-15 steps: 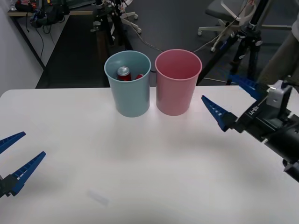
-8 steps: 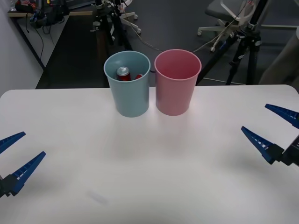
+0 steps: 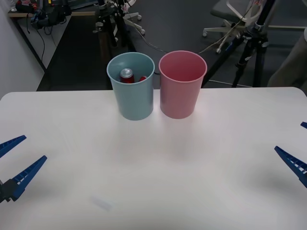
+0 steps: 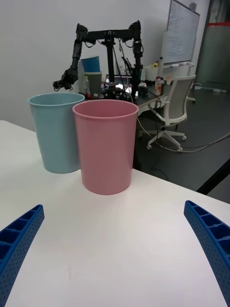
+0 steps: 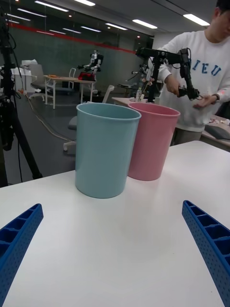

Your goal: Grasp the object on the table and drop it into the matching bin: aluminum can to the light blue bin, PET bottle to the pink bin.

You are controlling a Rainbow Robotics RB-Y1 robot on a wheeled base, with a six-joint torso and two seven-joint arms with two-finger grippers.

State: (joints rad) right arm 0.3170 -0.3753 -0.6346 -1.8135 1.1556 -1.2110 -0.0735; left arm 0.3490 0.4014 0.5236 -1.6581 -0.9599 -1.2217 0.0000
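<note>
The aluminum can (image 3: 127, 75), red with a silver top, lies inside the light blue bin (image 3: 132, 96) at the table's far edge. Touching that bin's right side is the pink bin (image 3: 182, 91). Both bins also appear in the right wrist view, light blue bin (image 4: 55, 134) and pink bin (image 4: 105, 148), and in the left wrist view, light blue bin (image 5: 105, 153) and pink bin (image 5: 153, 144). My left gripper (image 3: 21, 160) hovers open at the table's left edge. At the right edge my right gripper (image 3: 300, 146) is open and holds nothing. The white table (image 3: 153, 158) lies between them.
Behind the table are a black tripod (image 3: 252, 43) and an office chair (image 3: 230, 14) on dark flooring. A faint smudge (image 3: 100, 203) marks the tabletop near its front edge.
My right gripper has pulled back from beside the pink bin to the table's right edge, still open. The left gripper, the bins and the can have not moved.
</note>
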